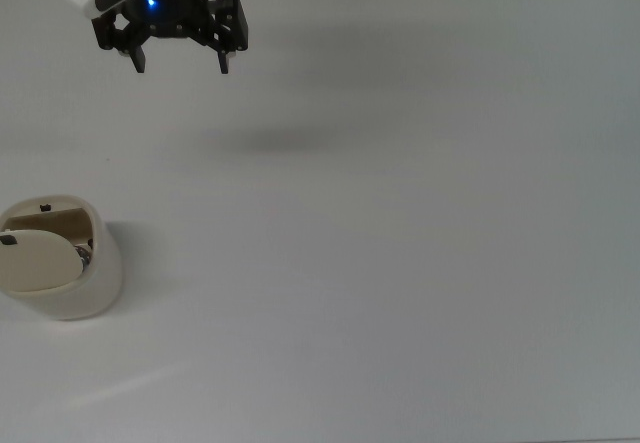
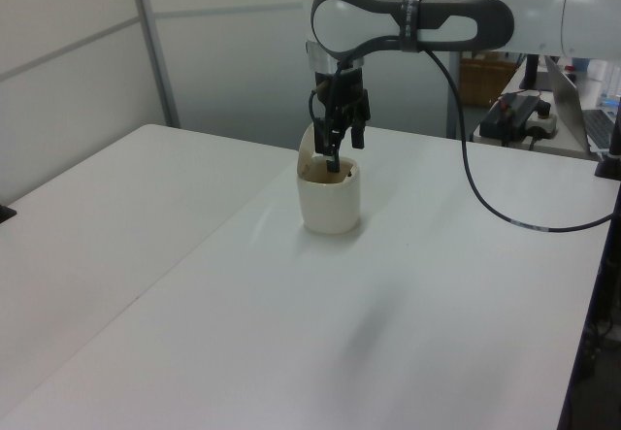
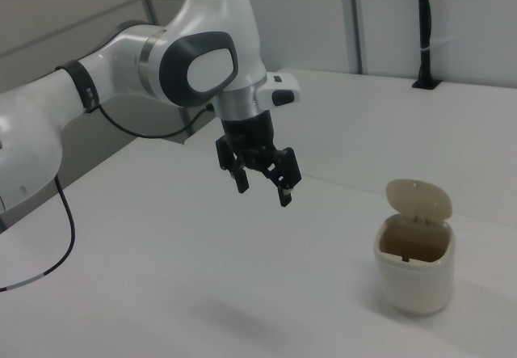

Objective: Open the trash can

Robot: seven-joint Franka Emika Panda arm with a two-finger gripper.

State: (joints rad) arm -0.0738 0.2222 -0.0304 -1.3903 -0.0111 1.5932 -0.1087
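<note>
The cream-white trash can (image 3: 414, 275) stands on the white table with its lid (image 3: 418, 200) swung up, so the tan inside shows. It sits at the top view's lower left, trash can (image 1: 62, 258), and mid-table in the left view, trash can (image 2: 329, 193). My gripper (image 3: 262, 190) hangs in the air, open and holding nothing, well to the right view's left of the can and higher than its lid. From above, the gripper (image 1: 181, 65) is far above the can in the picture. In the left view the gripper (image 2: 333, 144) overlaps the can's rim.
The white table (image 1: 400, 263) spreads wide around the can. A laptop and cables (image 2: 529, 115) sit on a desk at the left view's far right. A black cable (image 2: 485, 197) hangs from the arm. A black pole (image 3: 423, 27) stands at the table's far edge.
</note>
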